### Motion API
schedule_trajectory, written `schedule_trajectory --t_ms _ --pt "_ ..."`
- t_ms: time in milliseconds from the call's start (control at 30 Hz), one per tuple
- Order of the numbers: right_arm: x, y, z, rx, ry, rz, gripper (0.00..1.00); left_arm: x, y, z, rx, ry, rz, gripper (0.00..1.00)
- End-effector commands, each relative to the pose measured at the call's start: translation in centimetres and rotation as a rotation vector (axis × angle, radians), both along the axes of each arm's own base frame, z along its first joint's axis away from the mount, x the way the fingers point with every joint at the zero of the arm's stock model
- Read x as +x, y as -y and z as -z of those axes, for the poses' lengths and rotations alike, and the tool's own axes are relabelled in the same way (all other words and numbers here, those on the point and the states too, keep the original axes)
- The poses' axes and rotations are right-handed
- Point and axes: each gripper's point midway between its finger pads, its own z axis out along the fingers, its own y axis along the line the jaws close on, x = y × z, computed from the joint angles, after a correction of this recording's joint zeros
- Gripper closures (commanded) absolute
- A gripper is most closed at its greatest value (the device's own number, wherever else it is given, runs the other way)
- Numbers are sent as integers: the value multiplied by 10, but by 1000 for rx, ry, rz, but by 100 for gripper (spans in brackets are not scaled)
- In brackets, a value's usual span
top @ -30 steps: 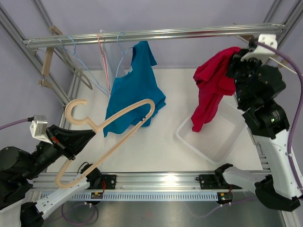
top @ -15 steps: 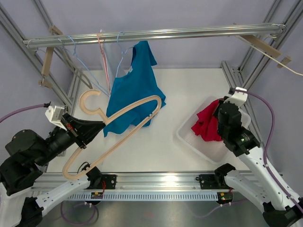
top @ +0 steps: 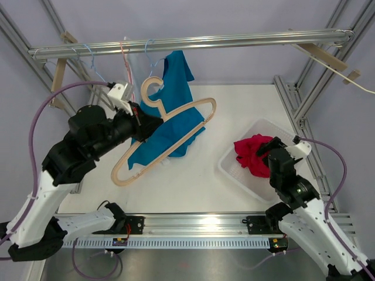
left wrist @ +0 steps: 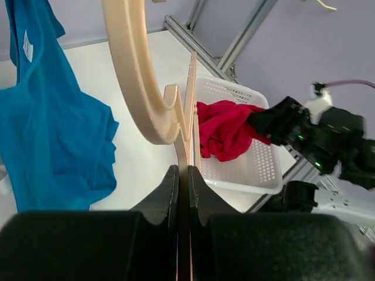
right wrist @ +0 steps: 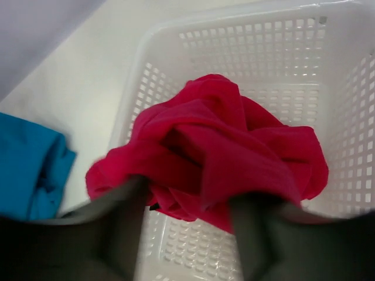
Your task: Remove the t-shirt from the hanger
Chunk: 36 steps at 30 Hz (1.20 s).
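Note:
A crumpled red t-shirt (top: 253, 153) (left wrist: 225, 130) (right wrist: 222, 146) lies in the white basket (top: 246, 184) (right wrist: 263, 47). My right gripper (top: 268, 150) (right wrist: 190, 196) hovers just above it, open, its blurred dark fingers either side of the cloth's near edge. The left gripper (top: 142, 124) (left wrist: 181, 175) is shut on the thin bar of a bare wooden hanger (top: 187, 109) (left wrist: 137, 88), held up in front of a blue t-shirt (top: 170, 99) (left wrist: 53, 129) that hangs from the rail.
A metal rail (top: 234, 41) crosses the back, carrying a light blue wire hanger (top: 94, 64) and a pink one (top: 126, 64). Wooden blocks sit at its left end (top: 58, 76) and right end (top: 322, 55). Frame posts stand at both sides.
The right arm came down from the rail with the red t-shirt into the basket and opened its jaws. The left arm moved the wooden hanger back toward the blue t-shirt.

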Motion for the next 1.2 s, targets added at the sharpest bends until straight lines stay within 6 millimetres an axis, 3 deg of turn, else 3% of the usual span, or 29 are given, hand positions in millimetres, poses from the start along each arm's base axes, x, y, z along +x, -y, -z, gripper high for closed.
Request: schedule_trajectory --t_ms 0,33,67,267,300,367,400,467,500,533,600,633,667,700,733,767,800,867,967,1067,1167 --pt "-10 0 -27 88 78 -9 13 26 12 -38 -52 90 -46 100" --pt "-15 1 -33 89 85 -21 3 33 16 -37 -43 87 -56 100" --pt "-23 3 -44 84 76 -36 1 40 21 -38 -43 88 -66 100" --pt "-59 19 -106 70 200 -100 0 81 53 -29 -6 69 -110 100" --pt "-65 19 -113 57 223 -132 4 89 62 -25 9 62 -115 100" --pt "-69 6 -124 67 241 -222 12 94 68 -41 -10 95 -116 100" --pt "-67 0 -123 52 226 -256 21 94 75 -44 -12 102 -107 100" --pt "-57 -15 -120 46 219 -320 35 102 85 -56 -14 126 -115 100" --pt "-48 -21 -112 19 185 -339 59 105 88 -61 -18 137 -124 100" --pt "-43 -31 -108 11 170 -382 72 114 97 -57 -1 133 -127 100" --pt "-20 -46 -93 -20 113 -414 86 120 97 -71 -15 161 -152 100" --pt "-10 -57 -93 -14 117 -444 92 128 104 -65 7 160 -154 100" --pt "-3 -63 -84 -19 91 -458 93 129 103 -77 -6 181 -159 100" --pt "9 -70 -66 -27 31 -462 93 132 105 -79 -4 188 -167 100" --pt "18 -75 -64 -17 37 -457 94 136 107 -79 1 194 -174 100" --pt "24 -75 -49 -2 7 -426 94 142 112 -81 -1 198 -177 100" --pt "34 -69 -27 -15 -31 -361 93 145 115 -82 -4 199 -173 100" --pt "39 -61 -6 16 -72 -270 90 157 124 -75 8 192 -175 100" --pt "32 -40 32 18 -141 -133 89 168 129 -73 2 185 -171 100" --pt "12 -22 44 32 -153 -50 87 182 132 -65 4 167 -173 100" --pt "-2 -22 19 64 -48 -117 87 192 134 -63 -9 161 -173 100"
